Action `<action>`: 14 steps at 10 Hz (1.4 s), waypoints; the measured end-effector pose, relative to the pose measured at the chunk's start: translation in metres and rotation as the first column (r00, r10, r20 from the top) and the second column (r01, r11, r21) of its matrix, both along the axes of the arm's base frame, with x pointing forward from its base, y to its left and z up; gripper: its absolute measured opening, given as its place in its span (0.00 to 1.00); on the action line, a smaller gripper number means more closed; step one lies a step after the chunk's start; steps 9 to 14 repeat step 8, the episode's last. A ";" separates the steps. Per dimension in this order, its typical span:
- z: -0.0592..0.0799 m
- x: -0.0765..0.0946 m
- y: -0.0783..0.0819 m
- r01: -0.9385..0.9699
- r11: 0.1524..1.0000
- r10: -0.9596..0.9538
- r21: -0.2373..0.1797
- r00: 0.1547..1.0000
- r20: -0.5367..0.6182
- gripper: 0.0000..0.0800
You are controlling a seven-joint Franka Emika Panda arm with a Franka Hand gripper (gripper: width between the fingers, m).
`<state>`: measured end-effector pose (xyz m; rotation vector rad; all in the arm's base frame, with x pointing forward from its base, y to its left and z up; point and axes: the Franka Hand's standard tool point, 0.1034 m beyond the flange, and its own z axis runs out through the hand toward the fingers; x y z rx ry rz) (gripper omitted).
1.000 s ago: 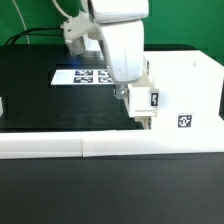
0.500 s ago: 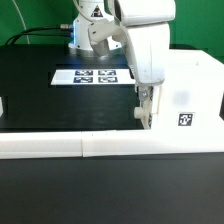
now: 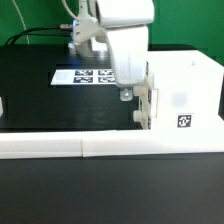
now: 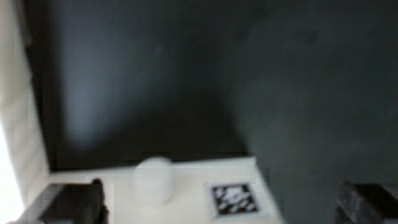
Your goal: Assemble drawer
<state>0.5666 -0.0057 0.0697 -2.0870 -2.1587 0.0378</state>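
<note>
The tall white drawer casing point(image 3: 185, 92) stands at the exterior view's right, with a tag point(image 3: 184, 122) low on its front. A white tray point(image 3: 147, 108) sits in the casing's open side facing the exterior view's left. My gripper point(image 3: 127, 96) hangs just beside that tray and looks open. In the wrist view the tray's white face point(image 4: 178, 195), with a rounded knob point(image 4: 157, 178) and a square tag point(image 4: 233, 197), lies between my gripper's point(image 4: 222, 205) two dark fingertips point(image 4: 73, 204), which stand wide apart. A second tray cannot be made out.
The marker board point(image 3: 88, 76) lies on the black table behind the gripper. The long low white wall point(image 3: 90, 146) runs along the front. A small white piece point(image 3: 2, 105) shows at the exterior view's left edge.
The arm swung to the exterior view's right and has come back left. The tray and its tag stuck out of the casing a second ago; now the tray sits further in.
</note>
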 end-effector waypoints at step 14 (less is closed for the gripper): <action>-0.005 -0.033 -0.041 -0.001 1.000 0.001 -0.008 1.000 0.019 0.81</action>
